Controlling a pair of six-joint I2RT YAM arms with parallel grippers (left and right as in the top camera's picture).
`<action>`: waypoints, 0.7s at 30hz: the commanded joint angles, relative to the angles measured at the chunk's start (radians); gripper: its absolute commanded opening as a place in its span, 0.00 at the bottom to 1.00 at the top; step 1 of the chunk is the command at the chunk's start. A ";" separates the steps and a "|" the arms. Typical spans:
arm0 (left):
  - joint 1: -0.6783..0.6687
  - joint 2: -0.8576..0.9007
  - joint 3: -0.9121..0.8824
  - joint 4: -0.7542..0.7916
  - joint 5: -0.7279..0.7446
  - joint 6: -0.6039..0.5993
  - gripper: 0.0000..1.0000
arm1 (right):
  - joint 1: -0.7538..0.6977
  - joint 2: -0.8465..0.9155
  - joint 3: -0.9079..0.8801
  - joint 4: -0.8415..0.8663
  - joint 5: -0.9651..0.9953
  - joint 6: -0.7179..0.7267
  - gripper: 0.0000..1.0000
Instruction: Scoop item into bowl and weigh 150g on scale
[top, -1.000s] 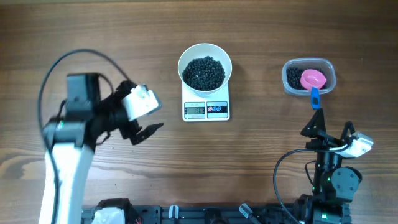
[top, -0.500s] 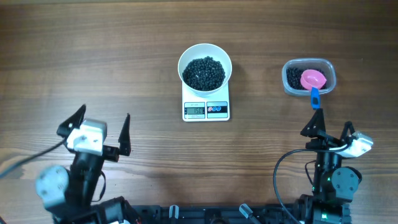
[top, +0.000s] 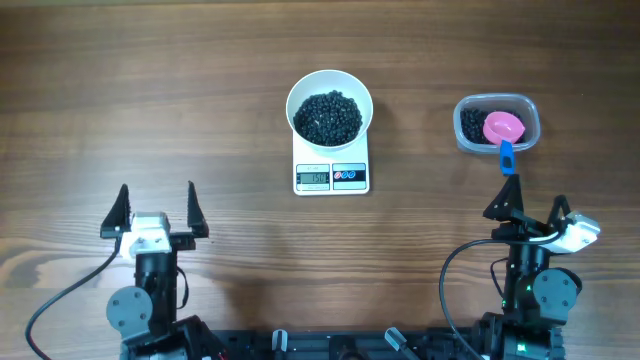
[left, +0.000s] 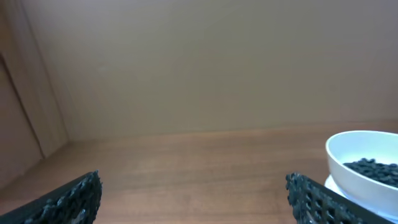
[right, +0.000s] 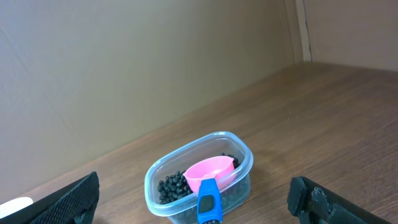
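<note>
— Is the left gripper (top: 156, 192) backing off?

— Yes, it's parking wide open and empty, like the right gripper (top: 535, 197). Beans (top: 328, 117) are sitting in the bowl (top: 330, 73) on the scale (top: 331, 177); weighing is looking done.

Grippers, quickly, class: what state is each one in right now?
Left gripper: open, holding nothing.
Right gripper: open, holding nothing.

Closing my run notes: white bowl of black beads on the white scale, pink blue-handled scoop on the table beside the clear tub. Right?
Not quite: the right wrist view shows the pink blue-handled scoop inside the clear rectangular plastic tub, not on the table. The round white bowl of small black beads does sit on the white rectangular scale.
</note>
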 joint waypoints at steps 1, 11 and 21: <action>0.003 -0.012 -0.052 0.034 -0.043 -0.013 1.00 | 0.004 -0.009 -0.001 0.002 -0.004 0.011 1.00; 0.001 -0.012 -0.063 -0.072 -0.142 -0.014 1.00 | 0.004 -0.009 -0.001 0.002 -0.004 0.011 1.00; -0.021 -0.012 -0.063 -0.113 -0.143 -0.024 1.00 | 0.004 -0.009 -0.001 0.002 -0.004 0.011 1.00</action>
